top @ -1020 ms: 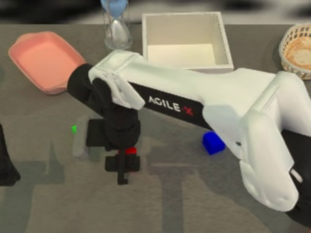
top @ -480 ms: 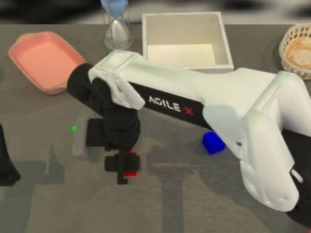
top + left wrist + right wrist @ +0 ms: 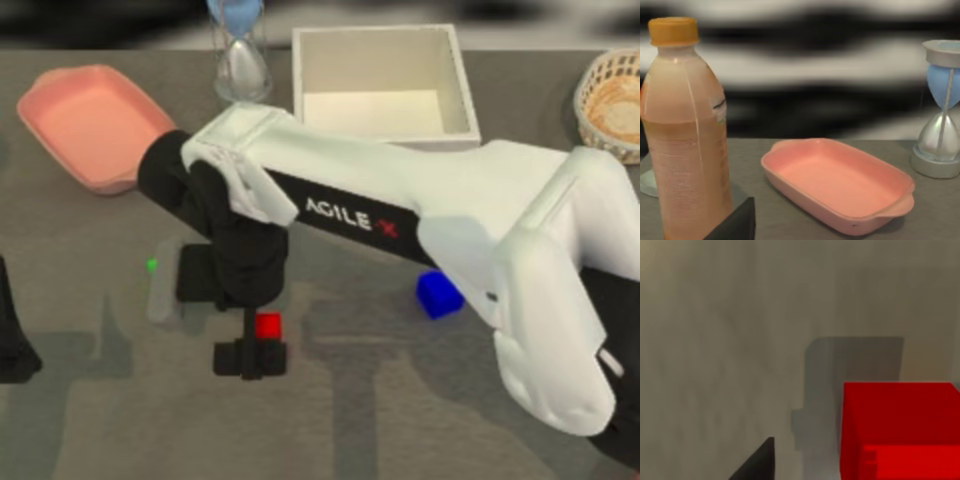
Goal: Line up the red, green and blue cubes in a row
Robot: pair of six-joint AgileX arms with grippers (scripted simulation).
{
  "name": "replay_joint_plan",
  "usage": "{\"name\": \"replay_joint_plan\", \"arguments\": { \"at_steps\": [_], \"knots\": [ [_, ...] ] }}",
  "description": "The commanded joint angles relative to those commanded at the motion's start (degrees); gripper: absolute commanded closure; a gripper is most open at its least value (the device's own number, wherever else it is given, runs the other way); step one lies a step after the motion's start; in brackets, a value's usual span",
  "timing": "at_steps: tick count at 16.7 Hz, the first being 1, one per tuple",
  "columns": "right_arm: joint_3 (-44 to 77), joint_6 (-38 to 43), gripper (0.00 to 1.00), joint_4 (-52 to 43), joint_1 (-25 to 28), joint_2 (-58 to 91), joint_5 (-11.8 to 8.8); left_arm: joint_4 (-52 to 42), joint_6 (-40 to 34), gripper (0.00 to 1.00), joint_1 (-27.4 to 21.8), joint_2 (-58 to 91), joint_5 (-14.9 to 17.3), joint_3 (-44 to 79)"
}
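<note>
Red cube [image 3: 267,324] sits on the surface [image 3: 400,420] left of centre, with the right hand [image 3: 250,357] right at it, reaching across from the top view's right side. Whether the fingers are open or clamped on the cube I cannot tell; the right wrist view only shows the cube [image 3: 900,430] up close, large, with one dark finger tip [image 3: 757,462] beside it. Blue cube [image 3: 438,294] lies well apart toward the right, partly tucked under the white arm. Green cube [image 3: 152,265] shows as a small speck further left, apart from the red one. Left hand [image 3: 12,340] is parked at the left edge, fingers not readable. Pink tray [image 3: 92,122], hourglass [image 3: 240,50], white box [image 3: 380,85] and basket [image 3: 612,100] line the far side; a bottle [image 3: 687,135] shows in the left wrist view. Step, as I judge it: handling the red cube, either placing it or grasping it; the three cubes are not in a row. Next move likely calls for the red cube settled in its spot, the hand lifted clear straight up so it does not nudge it, then going for the blue or green.
</note>
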Motion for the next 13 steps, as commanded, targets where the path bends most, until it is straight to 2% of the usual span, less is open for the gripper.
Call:
{"name": "replay_joint_plan", "arguments": {
  "at_steps": [8, 13],
  "knots": [
    [0.99, -0.03, 0.00, -0.97, -0.08, 0.19, -0.01, 0.00, 0.00, 0.00, 0.00, 0.00, 0.00, 0.00],
    [12.46, -0.08, 0.00, -11.82, 0.12, 0.75, -0.03, 0.00, 0.00, 0.00, 0.00, 0.00, 0.00, 0.00]
  ]
}}
